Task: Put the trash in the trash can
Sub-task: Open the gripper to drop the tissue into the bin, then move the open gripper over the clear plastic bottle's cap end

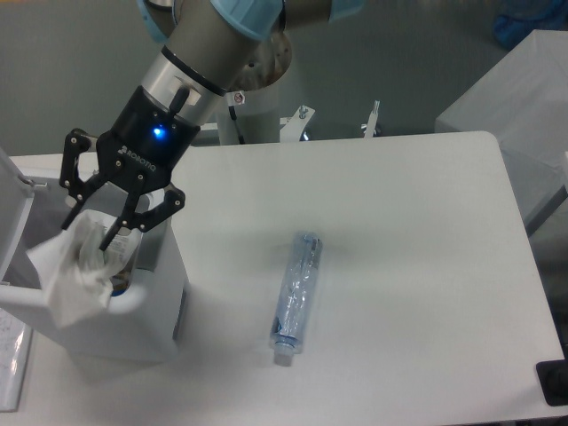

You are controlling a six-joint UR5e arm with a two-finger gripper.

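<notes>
The gripper (89, 222) hangs over the open trash can (133, 306) with its black fingers (69, 201) spread apart. The crumpled wrapper (75, 271) is falling right under the fingertips, and it is hard to tell whether one finger tip is touching it or whether it is free; nothing looks pinched.

The risk lies in where the wrapper lands. Just released, it is still dropping into the can, so it may yet catch on the edge. If a fold is snagged on a fingertip, lifting the arm could drag it out and drop it on the counter (399, 222). If it lands on the rim, its own springiness could tip it outward. The upright lid (11, 209) at the left stands close to the gripper's left finger, so a sideways exit could knock it or shift the light can.

Well apart to the right, the crushed bottle (295, 295) lies flat on the counter, cap end towards the camera, untouched. It is thin, slick and round, so a grasp across it may squirt it sideways or roll it.
</notes>
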